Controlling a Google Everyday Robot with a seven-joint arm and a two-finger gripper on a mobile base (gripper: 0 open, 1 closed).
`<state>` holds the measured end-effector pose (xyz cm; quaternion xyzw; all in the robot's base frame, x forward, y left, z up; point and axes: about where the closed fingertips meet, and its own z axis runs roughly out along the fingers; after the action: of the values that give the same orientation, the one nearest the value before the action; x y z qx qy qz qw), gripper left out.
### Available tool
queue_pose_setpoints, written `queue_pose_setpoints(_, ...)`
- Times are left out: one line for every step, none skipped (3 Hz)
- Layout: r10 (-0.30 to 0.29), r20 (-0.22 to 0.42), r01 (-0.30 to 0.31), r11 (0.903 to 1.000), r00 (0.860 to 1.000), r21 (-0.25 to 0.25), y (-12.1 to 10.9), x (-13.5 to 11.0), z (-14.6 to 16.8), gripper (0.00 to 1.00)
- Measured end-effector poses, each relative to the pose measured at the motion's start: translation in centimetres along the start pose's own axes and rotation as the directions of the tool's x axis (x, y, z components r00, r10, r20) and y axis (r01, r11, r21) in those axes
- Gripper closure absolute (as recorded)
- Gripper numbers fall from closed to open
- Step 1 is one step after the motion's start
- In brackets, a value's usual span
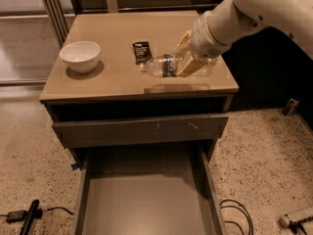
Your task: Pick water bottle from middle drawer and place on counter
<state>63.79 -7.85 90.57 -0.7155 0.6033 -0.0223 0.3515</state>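
The water bottle (163, 66) is clear with a dark label band and lies on its side, cap to the left, held just above the counter (112, 80). Its reflection shows on the glossy tan top below it. My gripper (184, 58) comes in from the upper right, and its tan fingers (190, 68) are shut on the bottle's rear half. The middle drawer (146, 199) is pulled open at the bottom of the view, with a bare grey floor.
A white bowl (79, 56) stands at the counter's left. A small black packet (142, 51) lies just left of the bottle. A shut drawer front (139, 129) sits under the counter. Cables (234, 214) and a black tool (28, 218) lie on the speckled floor.
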Motion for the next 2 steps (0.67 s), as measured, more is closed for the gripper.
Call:
queue_pose_setpoints(-0.036, -0.004, 0.036, 0.9992, 0.999, -0.018, -3.0, -1.2, 3.1, 1.0)
queue_pose_setpoints(-0.04, -0.021, 0.039, 0.9987, 0.999, -0.031, -5.0, -1.3, 5.4, 1.0)
